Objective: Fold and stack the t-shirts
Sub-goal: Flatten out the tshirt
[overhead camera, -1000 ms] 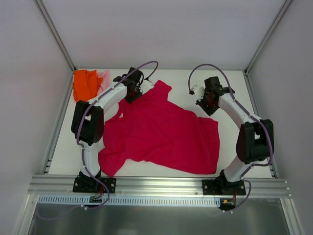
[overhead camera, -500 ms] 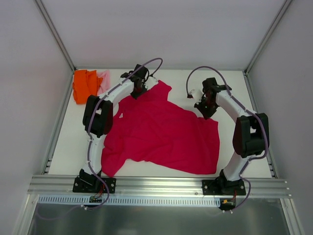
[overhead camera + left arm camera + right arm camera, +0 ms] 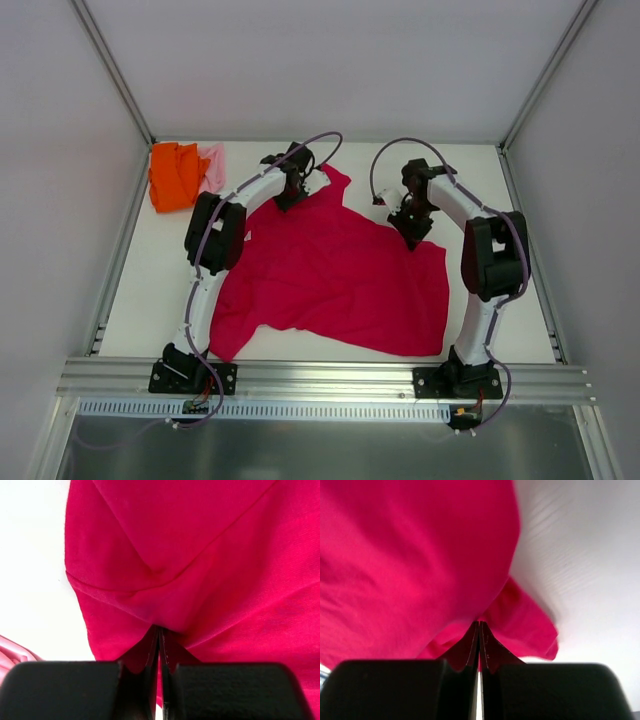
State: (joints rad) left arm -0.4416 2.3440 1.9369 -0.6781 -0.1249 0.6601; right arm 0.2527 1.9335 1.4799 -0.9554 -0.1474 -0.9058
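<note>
The crimson-red t-shirt [image 3: 330, 275] lies spread across the middle of the white table [image 3: 140, 300]. My left gripper [image 3: 294, 193] is at the shirt's far left sleeve, and in the left wrist view it [image 3: 159, 630] is shut and empty, its tips resting on the red cloth [image 3: 200, 555]. At the shirt's far right edge my right gripper [image 3: 411, 227] is likewise shut and empty just above the red cloth [image 3: 415, 565], tips [image 3: 479, 626] pressed together. The orange t-shirt [image 3: 175, 175] sits bunched at the far left corner, with the pale pink t-shirt [image 3: 213, 166] peeking out beside it.
Grey walls and metal posts [image 3: 118, 90] enclose the table on three sides. A metal rail [image 3: 320, 378] with both arm bases runs along the near edge. Purple cables [image 3: 395, 155] loop above both wrists.
Both grippers have moved toward each other over the far edge of the red t-shirt, the left one rightward, the right one leftward. Both arms have folded in closer.
</note>
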